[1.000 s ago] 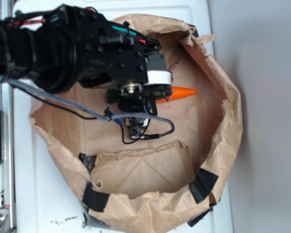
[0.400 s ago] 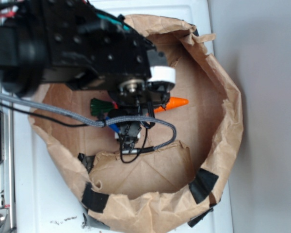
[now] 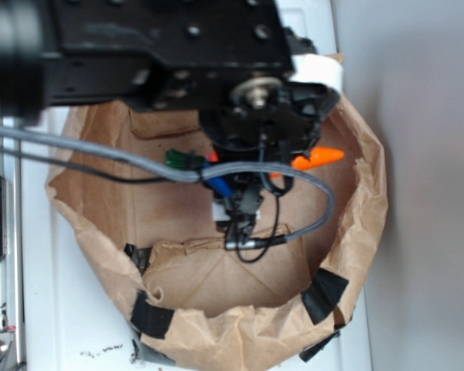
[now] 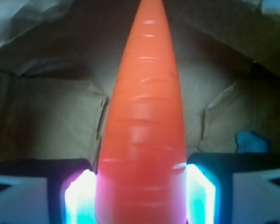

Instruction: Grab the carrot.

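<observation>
You have the carrot [image 4: 142,140] between the fingers [image 4: 79,196], and in the wrist view both pads sit flush against its thick body, one on each side, so the gripper [image 4: 140,198] reads as clamped on it rather than merely straddling it. The taper runs straight out ahead of the fingers and the point goes off the top of the frame; the green stem end lies behind the fingers, out of the wrist camera's sight. In the exterior view the orange tip [image 3: 319,158] pokes out past the fingers on one side and the green stem [image 3: 182,159] shows on the other, with the black arm [image 3: 162,46] and its grey cable [image 3: 124,158] covering the middle, so you cannot judge the contact from there. Trust the wrist view for that. Whether the carrot is clear of the brown paper bag [image 3: 216,278] cannot be told from either picture, so treat the grab as likely secured but not proven. The skin looks glossy and the body narrows forward of the fingers, so I would expect it to squirt ahead if the squeeze is loose; keep the pads firm on the thick part, do not regrip toward the tip, and lift slowly and straight so the paper wall beyond the tip is not snagged.
</observation>
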### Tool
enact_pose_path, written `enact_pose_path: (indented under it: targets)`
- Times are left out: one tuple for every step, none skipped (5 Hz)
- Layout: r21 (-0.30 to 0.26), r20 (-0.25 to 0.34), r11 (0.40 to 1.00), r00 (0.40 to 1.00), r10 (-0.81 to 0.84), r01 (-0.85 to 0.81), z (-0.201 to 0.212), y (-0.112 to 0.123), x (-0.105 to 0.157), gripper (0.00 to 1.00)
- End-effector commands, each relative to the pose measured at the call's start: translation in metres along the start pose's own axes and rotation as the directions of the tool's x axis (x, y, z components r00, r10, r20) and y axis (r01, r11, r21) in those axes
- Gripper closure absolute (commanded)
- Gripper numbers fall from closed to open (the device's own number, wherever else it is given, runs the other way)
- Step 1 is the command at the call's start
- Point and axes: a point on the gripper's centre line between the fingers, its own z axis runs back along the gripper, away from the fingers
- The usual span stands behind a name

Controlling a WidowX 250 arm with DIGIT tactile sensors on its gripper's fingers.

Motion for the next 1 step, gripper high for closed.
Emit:
enact_pose_path:
  targets:
    - [0.035,0.085,0.999,0.996,-0.033,0.03,0.0202,-0.0045,0.0091,1.0]
